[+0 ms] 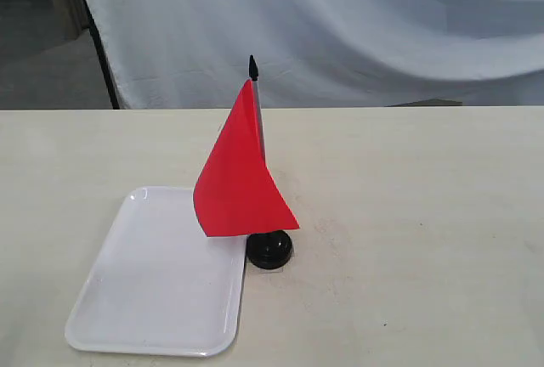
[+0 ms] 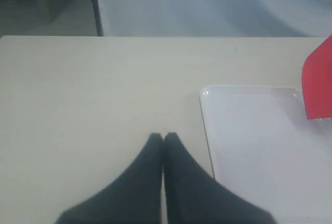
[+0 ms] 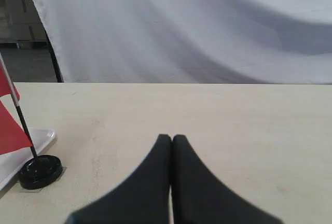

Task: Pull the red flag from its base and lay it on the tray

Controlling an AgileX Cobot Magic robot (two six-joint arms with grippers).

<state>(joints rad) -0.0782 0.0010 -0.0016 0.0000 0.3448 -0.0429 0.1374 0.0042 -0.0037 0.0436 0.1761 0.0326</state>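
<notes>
Soft, even light fills all three views, bright without harsh glare. The base (image 1: pixel 270 251) throws only a faint, short shadow on the bench (image 1: pixel 425 214). The tray (image 1: pixel 153 299) carries a mild sheen along its rim. Up close, the left gripper (image 2: pixel 163 137) and right gripper (image 3: pixel 171 137) blur out of focus; the left wrist view looks hazy throughout.

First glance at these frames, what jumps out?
The red flag grabs the eye: bright cloth standing upright in its black base near the middle of the pale table. Beside the base, on its left in the exterior view, lies the white tray. The left end effector and right end effector are both shut, holding nothing.
</notes>
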